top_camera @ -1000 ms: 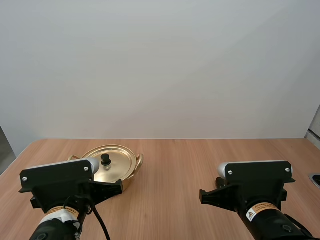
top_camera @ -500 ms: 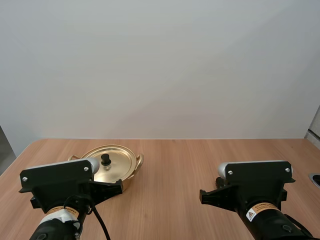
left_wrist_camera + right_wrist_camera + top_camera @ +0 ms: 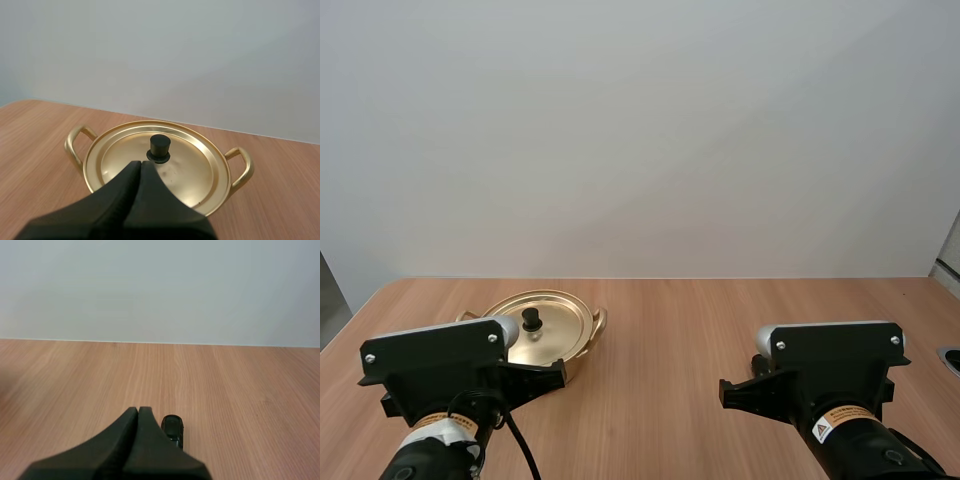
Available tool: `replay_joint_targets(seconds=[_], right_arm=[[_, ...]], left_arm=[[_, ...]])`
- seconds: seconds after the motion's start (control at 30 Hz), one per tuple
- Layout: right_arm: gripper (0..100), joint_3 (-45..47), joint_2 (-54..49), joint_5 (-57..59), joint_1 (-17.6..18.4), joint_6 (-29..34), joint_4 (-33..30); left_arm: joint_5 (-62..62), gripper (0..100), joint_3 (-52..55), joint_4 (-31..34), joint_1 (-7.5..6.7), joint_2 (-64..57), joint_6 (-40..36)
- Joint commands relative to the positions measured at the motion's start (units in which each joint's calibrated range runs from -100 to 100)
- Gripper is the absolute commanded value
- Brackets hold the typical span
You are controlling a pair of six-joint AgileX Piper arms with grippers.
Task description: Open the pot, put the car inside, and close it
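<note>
A shallow golden pot (image 3: 544, 329) with two side handles stands on the wooden table at the left, its lid on, topped by a black knob (image 3: 531, 319). In the left wrist view the pot (image 3: 200, 170) lies straight ahead, and my left gripper (image 3: 140, 164) is shut into one dark wedge, its tips just short of the knob (image 3: 160, 148). My right gripper (image 3: 138, 410) is also shut on nothing. A small dark toy car (image 3: 172, 429) sits on the table just beside and past its tips, partly hidden by the fingers.
The wooden table (image 3: 700, 320) runs back to a plain pale wall. Open tabletop stretches between the pot and the right arm (image 3: 830, 385). The left arm (image 3: 450, 375) hides the pot's near edge in the high view.
</note>
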Motion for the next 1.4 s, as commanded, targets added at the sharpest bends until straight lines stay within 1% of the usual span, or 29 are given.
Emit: replay_joint_targets(seconds=[0.0, 0.1, 0.17, 0.2, 0.3, 0.33, 0.4, 0.47, 0.53, 0.57, 0.6, 0.63, 0.67, 0.7, 0.73, 0.77, 0.8, 0.83, 0.87, 0.9, 1.0, 1.07, 1.17, 1.3, 1.37], right_arm=[[0, 0.0, 0.0, 0.0, 0.0, 0.1, 0.4], [0, 0.0, 0.0, 0.0, 0.0, 0.4, 3.9], [0, 0.0, 0.0, -0.5, 0.0, 0.1, 3.8], [0, 0.0, 0.0, -1.7, 0.0, -0.1, 2.6], [0, 0.0, 0.0, -11.5, 0.0, -0.1, -7.1], [0, 0.0, 0.0, -17.7, 0.0, -0.1, -10.9], [0, 0.0, 0.0, -25.8, 0.0, -0.1, -14.5], [0, 0.0, 0.0, -28.2, 0.0, -0.1, -16.2], [0, -1.1, 0.0, -27.1, 0.0, -0.1, -16.6], [0, -2.6, 0.0, -26.2, 0.0, -0.1, -16.6], [0, -4.4, 0.0, -24.7, 0.0, -0.1, -16.6], [0, -6.4, 0.0, -22.2, 0.0, -0.1, -16.6], [0, -8.2, 0.0, -19.7, 0.0, 0.1, -16.2], [0, -10.5, 0.0, -16.9, 0.0, 0.4, -15.3], [0, -12.7, 0.0, -14.2, 0.0, 0.4, -13.9], [0, -15.9, 0.0, -7.7, 0.0, 0.4, -12.7], [0, -18.0, 0.0, -3.9, 0.0, 0.4, -11.6], [0, -19.3, 0.0, -2.2, 0.0, 0.4, -9.9], [0, -20.7, 0.0, 0.8, 0.0, 0.4, -8.9], [0, -22.0, 0.0, 4.2, 0.0, 0.0, -8.6], [0, -23.5, 0.9, 7.9, 0.0, -0.4, -8.6], [0, -23.5, 2.2, 8.7, 0.0, -2.0, -7.9], [0, -23.6, 4.9, 13.4, 0.0, -6.5, -3.8], [0, -23.8, 8.6, 20.6, 0.0, -14.0, 2.0], [0, -23.9, 9.1, 22.5, 0.0, -15.0, 3.1]], left_arm=[[0.0, 0, 0.0, 0.0, -0.02, 0.0, 0.0], [-0.5, 0, 0.0, 0.0, -0.02, 0.0, 0.0], [-2.8, 0, 0.0, 1.4, -0.02, 0.0, 1.0], [-5.8, 0, 0.0, 2.2, -0.02, 0.0, 3.2], [-19.4, 0, 0.0, 2.5, -0.02, 0.0, 11.5], [-24.2, 0, 0.0, 2.5, -0.02, 0.0, 12.9], [-27.9, 0, -1.4, 2.6, -0.02, 0.0, 15.5], [-27.9, 0, -4.5, 2.5, 0.06, 0.0, 19.7], [-24.6, 0, -8.3, 1.5, 0.06, 0.0, 19.8], [-21.8, 0, -10.4, 0.6, 0.06, 0.0, 18.7], [-18.3, 0, -12.3, -2.1, -0.03, 0.0, 15.1], [-15.0, 0, -13.7, -3.7, -0.03, 0.0, 13.5], [-11.4, 0, -15.2, -4.0, -0.12, 0.0, 12.1], [-10.5, 0, -16.1, -4.0, -0.12, 0.0, 12.3], [-11.9, 0, -16.5, -4.0, -0.12, 0.0, 12.3], [-15.1, 0, -16.5, -3.8, -0.12, 0.0, 12.6], [-15.6, 0, -16.8, -3.2, -0.12, 0.0, 13.0], [-14.4, 0, -17.1, -2.8, -0.12, 0.3, 13.5], [-10.8, 0, -18.1, -2.8, -0.12, 1.2, 13.5], [-8.1, 0, -18.9, -3.0, -0.12, 2.3, 13.5], [1.7, 0, -23.0, -3.9, -0.12, 9.6, 13.4], [8.5, 0, -26.6, -4.5, -0.04, 16.4, 14.3], [20.1, 0, -33.5, -6.2, 0.12, 27.0, 20.0], [33.9, 0, -42.4, -7.2, 0.12, 42.7, 20.8], [40.3, 0, -47.1, -8.0, 0.12, 50.4, 20.9]])
